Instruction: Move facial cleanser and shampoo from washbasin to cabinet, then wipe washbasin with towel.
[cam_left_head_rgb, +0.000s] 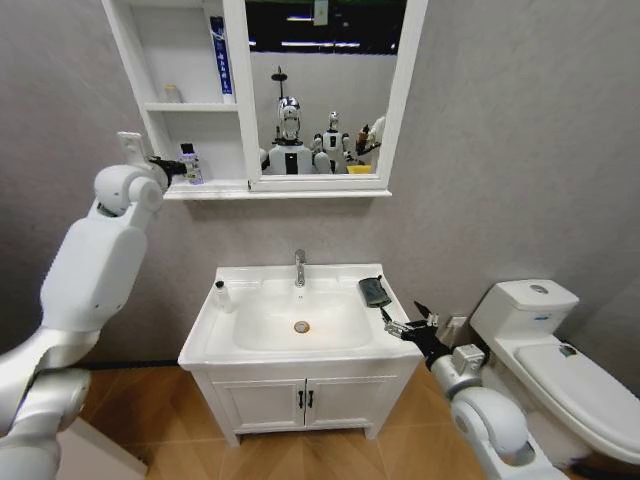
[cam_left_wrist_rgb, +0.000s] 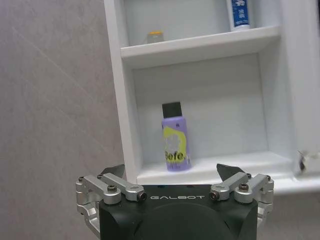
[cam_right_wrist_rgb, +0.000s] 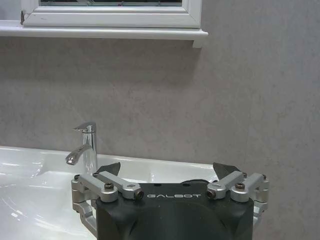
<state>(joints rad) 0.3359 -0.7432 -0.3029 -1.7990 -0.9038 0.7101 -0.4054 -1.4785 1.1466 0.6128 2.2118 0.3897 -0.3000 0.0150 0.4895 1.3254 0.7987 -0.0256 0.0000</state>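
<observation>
A grey-walled bathroom holds the white washbasin (cam_left_head_rgb: 228, 335) on its two-door vanity (cam_left_head_rgb: 300, 398), with a toilet (cam_left_head_rgb: 560, 355) to the robot's right and the wall cabinet (cam_left_head_rgb: 195, 105) with its framed mirror (cam_left_head_rgb: 320, 90) above. The left gripper (cam_left_wrist_rgb: 171, 172) is raised at the cabinet's lowest shelf, jaws apart and empty, just in front of a purple bottle with a yellow label and black cap (cam_left_wrist_rgb: 175, 142) standing upright near that shelf's left end. A blue-and-white tube (cam_left_head_rgb: 222, 60) stands at the right end of the shelf above, and a small jar (cam_left_wrist_rgb: 155, 36) sits at that shelf's left. A small white bottle (cam_left_head_rgb: 221, 296) stands at the washbasin's left rim. The dark towel (cam_left_head_rgb: 375, 291) lies on the washbasin's back right corner, beside the chrome tap (cam_left_head_rgb: 299, 268). The right gripper (cam_left_head_rgb: 398, 322) hovers at the washbasin's right edge just short of the towel, jaws apart and empty.
</observation>
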